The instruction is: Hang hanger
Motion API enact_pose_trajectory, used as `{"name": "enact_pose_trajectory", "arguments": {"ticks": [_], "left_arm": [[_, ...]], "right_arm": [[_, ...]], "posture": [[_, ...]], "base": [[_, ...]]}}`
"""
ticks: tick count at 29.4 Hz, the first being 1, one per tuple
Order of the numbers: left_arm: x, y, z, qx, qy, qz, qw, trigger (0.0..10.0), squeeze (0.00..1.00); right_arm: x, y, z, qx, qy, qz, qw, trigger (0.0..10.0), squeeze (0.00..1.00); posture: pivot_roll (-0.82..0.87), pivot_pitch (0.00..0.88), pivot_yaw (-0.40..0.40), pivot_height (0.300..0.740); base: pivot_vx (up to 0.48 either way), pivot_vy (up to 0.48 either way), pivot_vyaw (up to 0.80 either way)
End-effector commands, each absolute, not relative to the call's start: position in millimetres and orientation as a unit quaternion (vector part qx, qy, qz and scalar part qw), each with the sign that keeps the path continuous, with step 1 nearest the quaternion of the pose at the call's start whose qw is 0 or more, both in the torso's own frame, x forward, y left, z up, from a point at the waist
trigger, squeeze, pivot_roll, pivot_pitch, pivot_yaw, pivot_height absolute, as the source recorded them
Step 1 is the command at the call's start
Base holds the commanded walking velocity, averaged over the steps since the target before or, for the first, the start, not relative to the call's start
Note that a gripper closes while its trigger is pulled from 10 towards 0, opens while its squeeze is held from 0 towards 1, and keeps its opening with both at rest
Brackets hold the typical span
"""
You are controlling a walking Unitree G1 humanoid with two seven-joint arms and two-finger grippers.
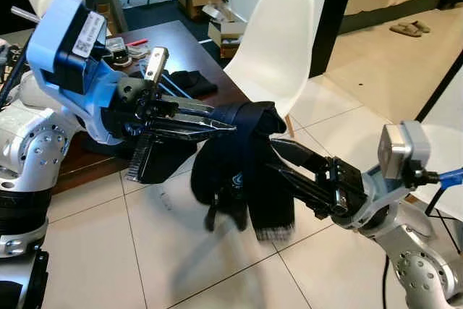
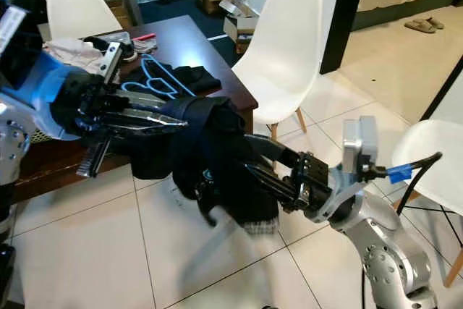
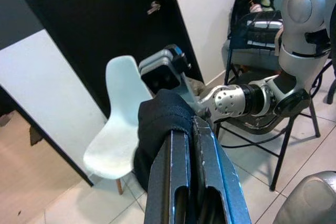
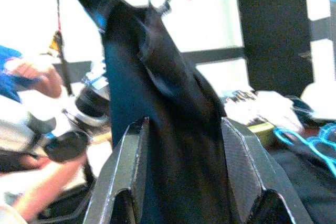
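Observation:
A dark garment (image 1: 242, 171) hangs off the tip of my left gripper (image 1: 230, 127), which is shut on its upper edge beside the table corner. The lower hem is blurred. My right gripper (image 1: 273, 155) reaches in from the right at mid-height and is open, one finger on each side of the cloth. In the right wrist view the garment (image 4: 163, 77) runs up between the two fingers (image 4: 128, 171). In the left wrist view the cloth (image 3: 163, 111) is bunched over the closed fingers (image 3: 184, 171). Light blue hangers (image 2: 155, 77) lie on the table on other dark clothes.
The dark wooden table (image 1: 195, 45) stands to the left with clutter on it. A white chair (image 1: 278, 41) sits right behind the garment, and another (image 2: 434, 157) is at the right. Tiled floor (image 1: 181, 251) lies below. A person's arm (image 4: 37, 77) shows blurred in the right wrist view.

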State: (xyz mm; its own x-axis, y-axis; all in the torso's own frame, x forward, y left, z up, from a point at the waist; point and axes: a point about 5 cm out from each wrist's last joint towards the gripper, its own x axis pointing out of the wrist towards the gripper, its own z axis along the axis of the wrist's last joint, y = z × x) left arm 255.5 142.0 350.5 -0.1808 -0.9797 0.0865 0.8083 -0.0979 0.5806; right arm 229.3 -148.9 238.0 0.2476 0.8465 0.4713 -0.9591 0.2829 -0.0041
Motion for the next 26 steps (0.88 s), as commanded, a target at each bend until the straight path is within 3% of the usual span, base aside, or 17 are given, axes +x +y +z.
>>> {"name": "enact_pose_trajectory", "arguments": {"ticks": [1, 6, 11, 16, 19, 26], "left_arm": [[255, 146, 357, 0.192, -0.269, -0.713, 0.619, 10.0, 0.00], [268, 149, 362, 0.241, -0.289, -0.654, 0.656, 10.0, 0.00], [269, 149, 367, 0.237, -0.310, -0.637, 0.664, 10.0, 0.00], [268, 148, 370, 0.229, -0.325, -0.632, 0.665, 10.0, 0.00], [265, 143, 372, 0.224, -0.334, -0.635, 0.660, 10.0, 0.00], [264, 139, 372, 0.220, -0.336, -0.641, 0.654, 10.0, 0.00]], "right_arm": [[224, -146, 244, 0.147, -0.209, 0.592, 0.765, 10.0, 0.00], [220, -140, 242, 0.122, -0.198, 0.605, 0.762, 10.0, 0.00], [219, -135, 238, 0.097, -0.177, 0.611, 0.766, 10.0, 0.00], [219, -127, 228, 0.057, -0.135, 0.620, 0.771, 10.0, 0.00], [228, -113, 216, 0.023, -0.094, 0.604, 0.791, 10.0, 0.00], [232, -102, 218, 0.025, -0.091, 0.597, 0.797, 10.0, 0.00]], "posture": [[0.02, 0.110, 0.064, 0.740], [0.01, 0.109, 0.064, 0.740], [0.01, 0.112, 0.066, 0.740], [0.01, 0.112, 0.066, 0.740], [0.01, 0.112, 0.066, 0.740], [0.01, 0.114, 0.064, 0.740]], "base": [[0.000, 0.000, 0.00], [0.000, 0.000, 0.00], [0.000, 0.000, 0.00], [0.000, 0.000, 0.00], [0.000, 0.000, 0.00], [0.000, 0.000, 0.00]]}}
